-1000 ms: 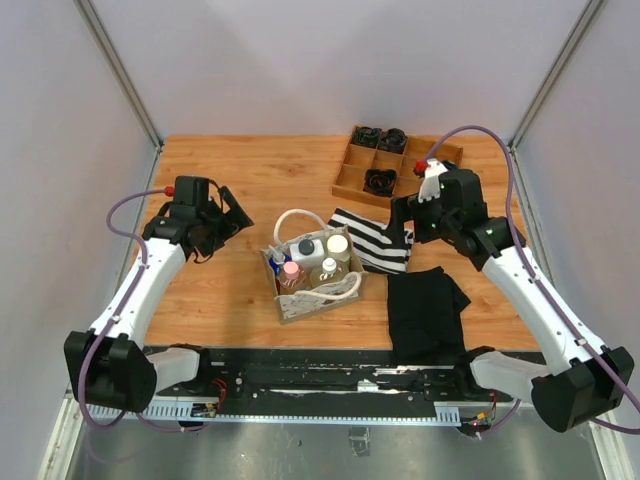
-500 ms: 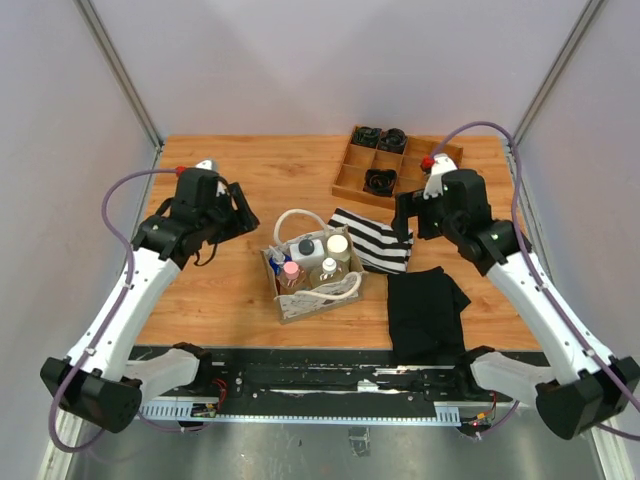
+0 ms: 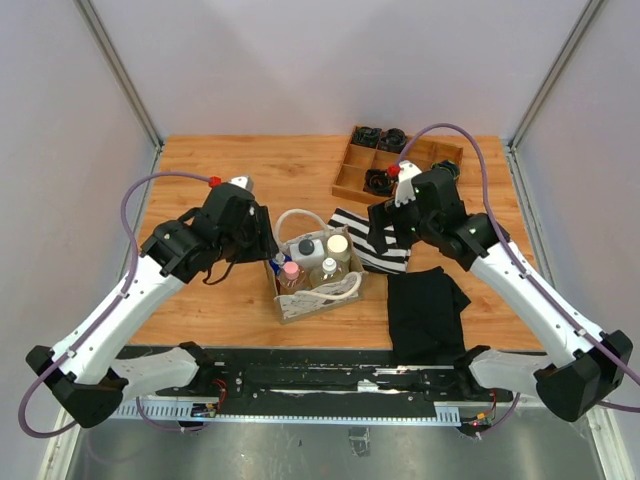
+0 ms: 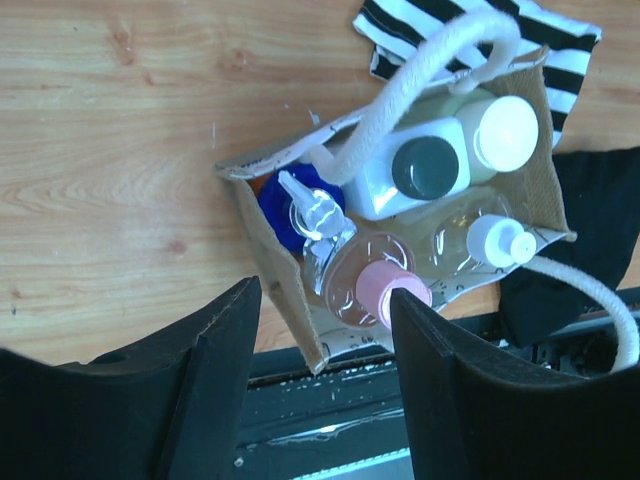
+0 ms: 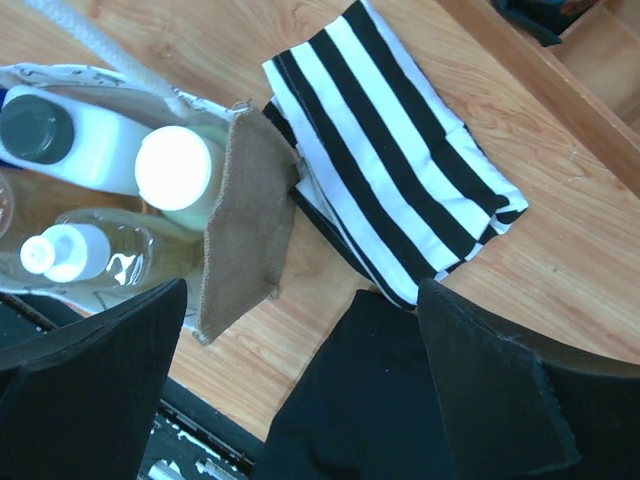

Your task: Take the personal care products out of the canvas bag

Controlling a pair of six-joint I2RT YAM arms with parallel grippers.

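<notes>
The beige canvas bag (image 3: 292,303) stands upright mid-table with white rope handles (image 3: 291,217). Inside stand a white bottle with a dark cap (image 3: 307,248), a pale bottle with a white cap (image 3: 338,245), a pink-capped bottle (image 3: 291,270), a clear bottle (image 3: 327,267) and a blue one (image 3: 277,262). My left gripper (image 3: 262,232) is open and empty above the bag's left side. In the left wrist view, it (image 4: 325,295) frames the bag wall (image 4: 283,280) and pink cap (image 4: 385,290). My right gripper (image 3: 385,228) is open and empty, above the striped cloth.
A black-and-white striped cloth (image 3: 375,240) lies right of the bag, touching it. A black cloth (image 3: 425,305) lies at the front right. A brown wooden compartment tray (image 3: 350,190) with black rolled bundles (image 3: 379,181) stands at the back right.
Both arms have swung inward toward the bag: the left gripper moved right and the right gripper moved left. The bag and bottles have not moved.
</notes>
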